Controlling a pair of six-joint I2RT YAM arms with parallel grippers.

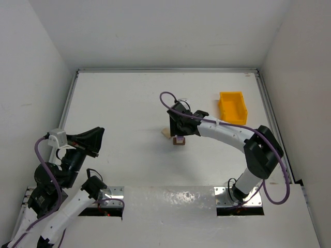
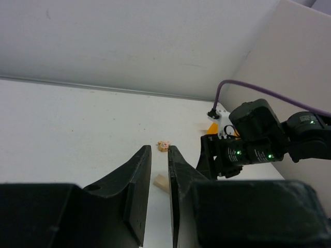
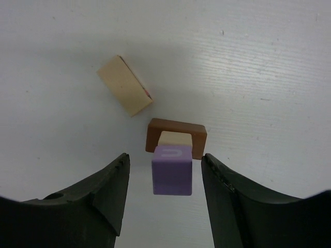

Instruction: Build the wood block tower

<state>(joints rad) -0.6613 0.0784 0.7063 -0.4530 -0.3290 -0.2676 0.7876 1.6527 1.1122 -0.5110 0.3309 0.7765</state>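
Note:
A purple block (image 3: pixel 172 170) stands on a light tan block (image 3: pixel 175 138), which stands on a dark brown block. This small stack (image 1: pixel 179 140) is at the table's middle. My right gripper (image 3: pixel 165 156) hangs over it, open, with a finger on each side of the purple block and clear of it. A loose tan block (image 3: pixel 124 85) lies just left of the stack (image 1: pixel 164 133). Far to the left, my left gripper (image 1: pixel 98 140) is raised, its fingers (image 2: pixel 139 170) a narrow gap apart with nothing between them.
A yellow bin (image 1: pixel 232 107) stands at the back right, beyond the right arm (image 1: pixel 227 132). A small orange piece (image 2: pixel 164 146) lies on the table beyond the left gripper's tips. White walls close the table on three sides.

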